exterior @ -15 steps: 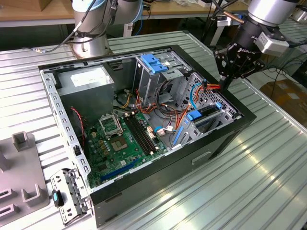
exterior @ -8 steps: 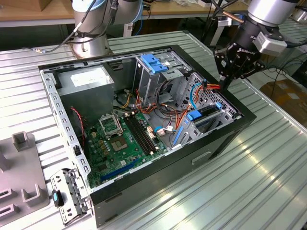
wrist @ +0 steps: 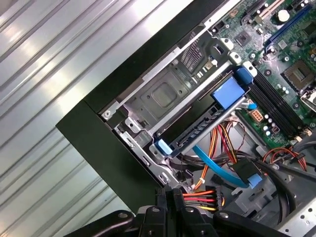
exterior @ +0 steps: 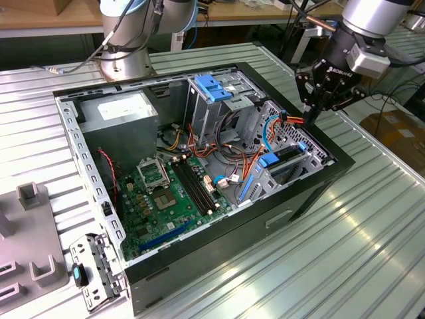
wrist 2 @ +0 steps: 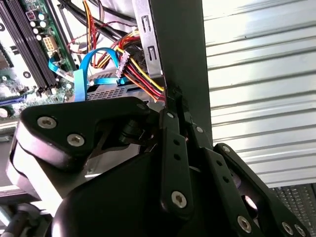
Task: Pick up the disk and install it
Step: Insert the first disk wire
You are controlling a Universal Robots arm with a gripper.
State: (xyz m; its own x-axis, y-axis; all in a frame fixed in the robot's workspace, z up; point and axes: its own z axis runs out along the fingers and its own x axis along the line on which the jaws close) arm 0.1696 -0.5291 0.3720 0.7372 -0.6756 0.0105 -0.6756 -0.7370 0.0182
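Observation:
The disk point(exterior: 287, 158) stands on edge in the drive bay at the open computer case's point(exterior: 292, 212) corner on the exterior view's right, its blue rail ends showing. The first wrist view shows the disk's point(wrist: 197, 131) dark edge between two blue rail ends, inside the metal bay. My gripper point(exterior: 311, 114) hangs just above the case wall beside that bay, fingers nearly shut, with power cables held between them. In both wrist views the gripper point(wrist 2: 175, 106) point(wrist: 173, 193) holds a bundle of red, yellow and black power cables point(wrist: 210, 197).
Inside the case are a green motherboard point(exterior: 166, 193), a grey power-supply box point(exterior: 123, 116) and a metal cage with a blue top point(exterior: 216, 90). A blue data cable point(wrist: 217, 168) loops near the bay. Grey fixtures point(exterior: 26, 232) and a bracket point(exterior: 93, 266) lie at the exterior view's left.

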